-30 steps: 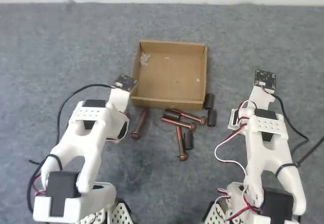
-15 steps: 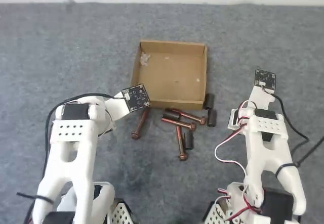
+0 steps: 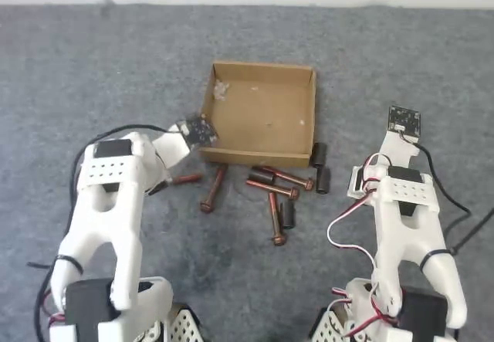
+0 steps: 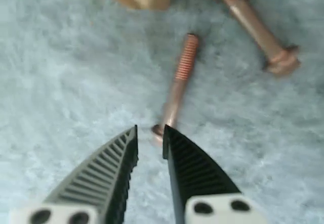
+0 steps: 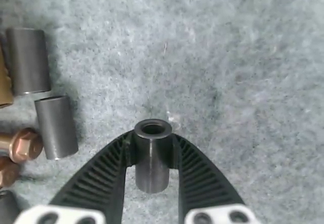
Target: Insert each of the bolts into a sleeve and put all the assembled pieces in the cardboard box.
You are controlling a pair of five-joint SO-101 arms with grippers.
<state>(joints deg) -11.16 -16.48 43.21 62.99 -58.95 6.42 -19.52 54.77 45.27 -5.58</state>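
Over the last second the left arm has swung away from the near corner of the cardboard box (image 3: 261,157) and come up higher and farther left. A bolt (image 4: 178,85) now lies in plain sight in front of it, on the grey table (image 3: 93,64), just left of the other bolts (image 3: 275,218) that are scattered below the box. The right arm has not moved. This suggests the left arm is lining up its first pick, and no piece is assembled or boxed yet.

The left pincer (image 4: 150,129) is open only a narrow gap. Its tips sit on either side of the bolt's head. One tip appears to touch the head, with a sliver of daylight at the other, so the bolt looks bracketed rather than clamped. The threaded end points away from the pincer, towards the box corner.

The right pincer (image 5: 152,143) is closed on a dark sleeve (image 5: 152,159) and holds it upright with the bore facing up. Four loose sleeves (image 5: 55,128) lie on the table nearby, next to the bolts.
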